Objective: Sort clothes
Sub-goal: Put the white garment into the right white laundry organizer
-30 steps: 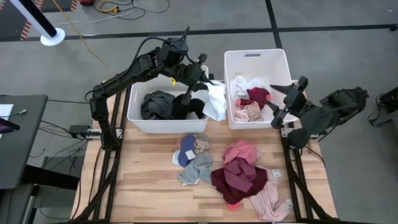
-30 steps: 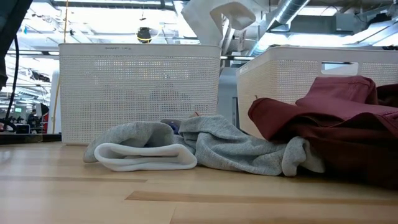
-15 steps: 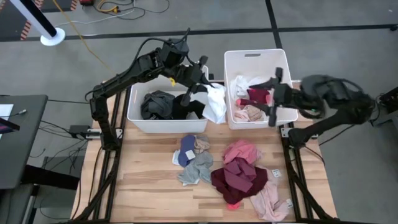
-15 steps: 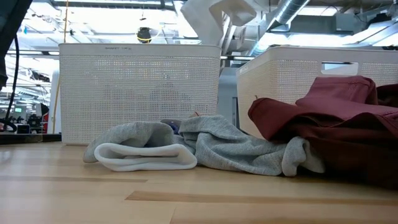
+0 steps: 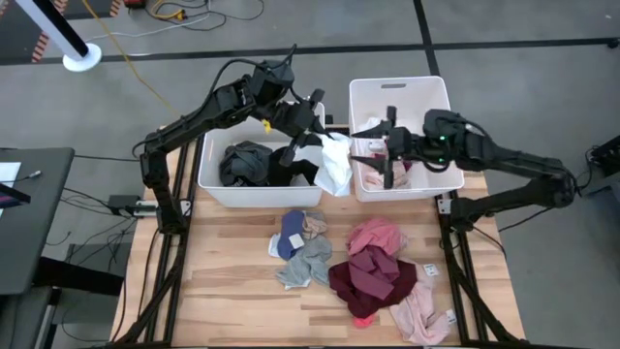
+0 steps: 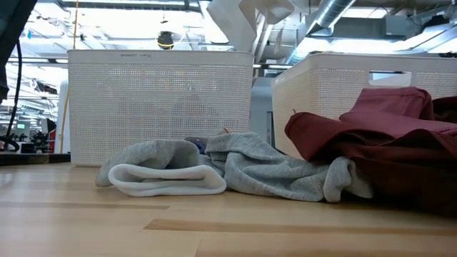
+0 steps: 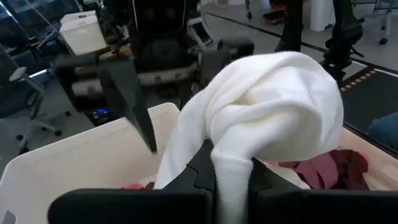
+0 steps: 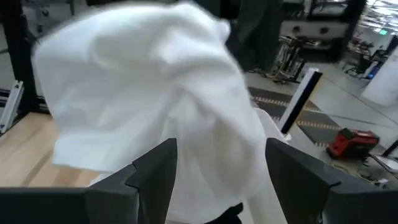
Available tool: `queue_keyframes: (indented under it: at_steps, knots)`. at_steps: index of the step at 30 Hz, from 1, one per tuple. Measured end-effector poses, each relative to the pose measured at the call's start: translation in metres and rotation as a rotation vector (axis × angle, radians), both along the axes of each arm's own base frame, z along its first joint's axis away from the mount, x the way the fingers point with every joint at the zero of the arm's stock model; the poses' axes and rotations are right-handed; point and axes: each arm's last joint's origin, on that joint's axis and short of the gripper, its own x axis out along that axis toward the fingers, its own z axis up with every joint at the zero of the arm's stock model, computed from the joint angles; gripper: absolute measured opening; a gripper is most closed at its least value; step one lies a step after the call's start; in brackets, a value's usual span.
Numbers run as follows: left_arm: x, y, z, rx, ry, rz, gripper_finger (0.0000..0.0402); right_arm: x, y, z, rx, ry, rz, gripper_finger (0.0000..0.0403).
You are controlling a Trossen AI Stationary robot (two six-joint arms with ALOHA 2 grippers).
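White cloth (image 5: 334, 163) hangs from the left end effector (image 5: 312, 139), which is clamped on it between the two bins. From above, the right end effector (image 5: 380, 145) has swung in from beside the desk within the last second and now reaches across the right bin (image 5: 441, 97) toward that cloth, fingers spread and empty — it looks like a handover, or a two-armed move of the white piece into the right bin. Dark clothes fill the left bin (image 5: 208, 170); grey-blue (image 5: 298, 250), maroon (image 5: 373, 276) and pink (image 5: 378, 236) garments lie unsorted on the desk (image 5: 223, 291).

Low view: unchanged — grey garment (image 6: 264, 168) and maroon one (image 6: 385, 150) on the desk, white cloth (image 6: 235, 21) dangling above the bins.

Left wrist view: the cloth (image 7: 267, 118) drapes over the closed fingers, with the other arm's fingers beyond it.

Right wrist view: the cloth (image 8: 149, 93) sits just ahead of the open fingers (image 8: 158, 174), centred between them, not yet touched as far as I can tell.
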Motion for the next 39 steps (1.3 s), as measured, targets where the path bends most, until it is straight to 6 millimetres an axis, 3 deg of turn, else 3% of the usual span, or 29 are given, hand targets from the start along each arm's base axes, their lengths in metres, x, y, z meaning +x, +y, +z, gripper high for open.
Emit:
queue_keyframes:
  at_steps: [4,14,18,20,24,25,30,39]
  knots:
    - [0.0,-0.001,0.0,-0.01,-0.004,-0.028,0.0012,0.017,-0.008,-0.015,0.009,-0.016,0.056,0.026]
    - [0.009,0.002,-0.011,-0.034,0.029,-0.042,0.0012,0.054,-0.014,-0.028,-0.014,-0.087,0.108,0.0259]
    - [0.009,0.002,-0.014,-0.041,0.056,-0.043,0.0012,0.057,-0.015,-0.028,-0.021,-0.101,0.104,0.0223]
    - [0.009,0.002,-0.015,-0.042,0.061,-0.044,0.0012,0.057,-0.015,-0.029,-0.037,-0.099,0.103,0.0173]
    - [0.008,0.003,-0.016,-0.052,0.075,-0.031,0.0012,0.056,-0.015,-0.029,-0.079,-0.086,0.103,0.0033]
    - [0.008,0.003,-0.016,-0.06,0.077,-0.027,0.0013,0.055,-0.015,-0.029,-0.084,-0.082,0.1,0.0021]
    - [0.008,0.006,-0.016,-0.039,0.09,0.053,0.0046,0.048,-0.016,-0.028,-0.069,-0.045,0.008,0.0007]
    - [0.001,0.008,-0.005,0.023,0.096,0.262,0.0176,0.007,-0.012,-0.003,-0.067,-0.101,-0.209,0.0002]
